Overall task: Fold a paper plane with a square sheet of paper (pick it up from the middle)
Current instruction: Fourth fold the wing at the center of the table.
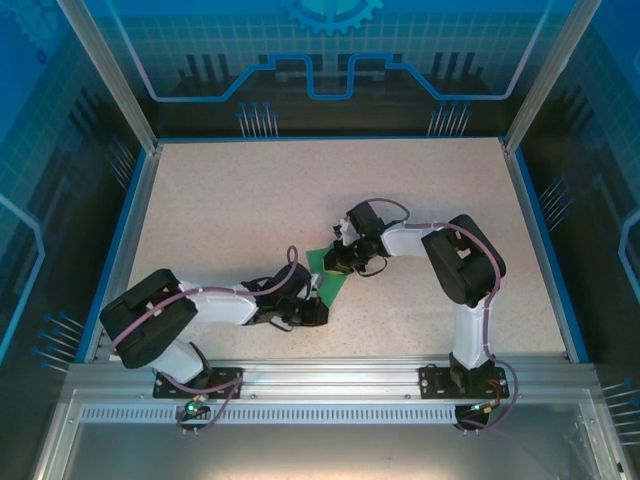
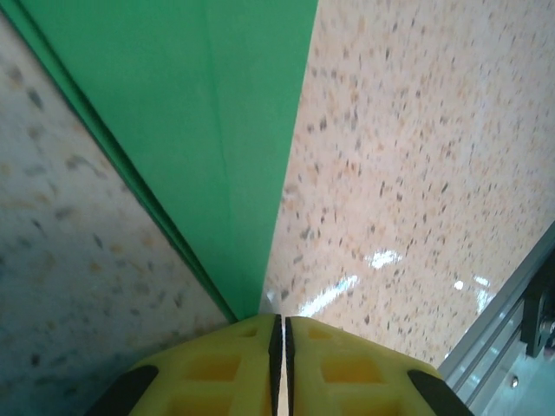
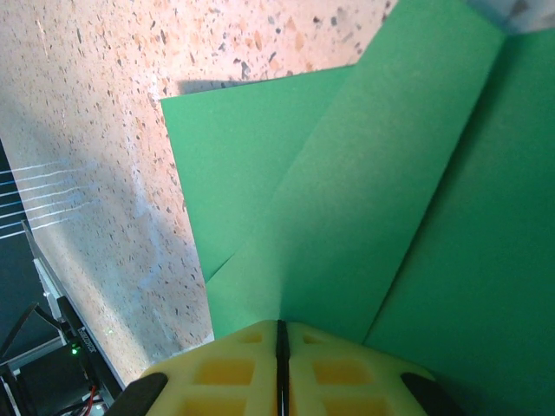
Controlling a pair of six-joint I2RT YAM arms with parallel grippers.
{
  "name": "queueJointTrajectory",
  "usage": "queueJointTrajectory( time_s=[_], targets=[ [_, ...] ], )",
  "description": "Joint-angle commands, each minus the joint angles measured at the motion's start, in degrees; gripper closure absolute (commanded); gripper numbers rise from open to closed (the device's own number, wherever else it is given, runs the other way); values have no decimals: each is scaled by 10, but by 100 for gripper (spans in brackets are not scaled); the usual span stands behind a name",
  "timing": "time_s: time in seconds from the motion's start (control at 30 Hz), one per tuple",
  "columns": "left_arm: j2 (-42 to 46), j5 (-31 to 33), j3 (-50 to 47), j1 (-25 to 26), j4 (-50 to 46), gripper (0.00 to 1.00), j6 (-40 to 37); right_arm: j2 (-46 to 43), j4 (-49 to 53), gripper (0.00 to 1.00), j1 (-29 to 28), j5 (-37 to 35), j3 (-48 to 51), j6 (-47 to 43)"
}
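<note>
Top external: green paper [image 1: 331, 287] sits mid-bench [image 1: 250, 200], between my arms. Left pincer [image 2: 277, 322] is slightly open; right pincer [image 3: 279, 328] is nipped shut on its edge. Layered creases are in; I'd judge the dart shape isn't finished.

One folded green paper sheet [image 1: 333, 285], one speckled table [image 1: 220, 200], two robot arms, left arm [image 1: 215, 303] and right arm [image 1: 462, 262], two grippers, left gripper [image 2: 279, 328] and right gripper [image 3: 279, 329].

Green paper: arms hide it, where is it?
In the top view, the green paper sits mid-table between the left hand and the right hand, only the right one closed on it.
</note>
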State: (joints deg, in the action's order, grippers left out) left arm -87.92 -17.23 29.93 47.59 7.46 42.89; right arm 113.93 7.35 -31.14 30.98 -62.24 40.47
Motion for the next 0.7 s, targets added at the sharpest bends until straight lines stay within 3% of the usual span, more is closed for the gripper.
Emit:
queueJointTrajectory(
  time_s=[0.0,0.13,0.23,0.37,0.47,0.67],
  targets=[
    [-18,-35,-17,30,-229,85,-10,23,21,89,9,-76,9,-10],
    [46,4,5,34,-274,86,-4,21,23,89,8,-75,11,-11],
    [148,75,21,31,-303,84,14,17,20,89,7,-74,15,-12],
    [238,114,25,-31,-294,79,19,1,12,89,6,-58,16,-9],
    [240,98,38,-58,-260,77,7,-24,23,88,3,-56,8,-11],
    [144,78,96,-58,-203,80,2,-57,41,87,4,-52,-11,-14]
  ],
)
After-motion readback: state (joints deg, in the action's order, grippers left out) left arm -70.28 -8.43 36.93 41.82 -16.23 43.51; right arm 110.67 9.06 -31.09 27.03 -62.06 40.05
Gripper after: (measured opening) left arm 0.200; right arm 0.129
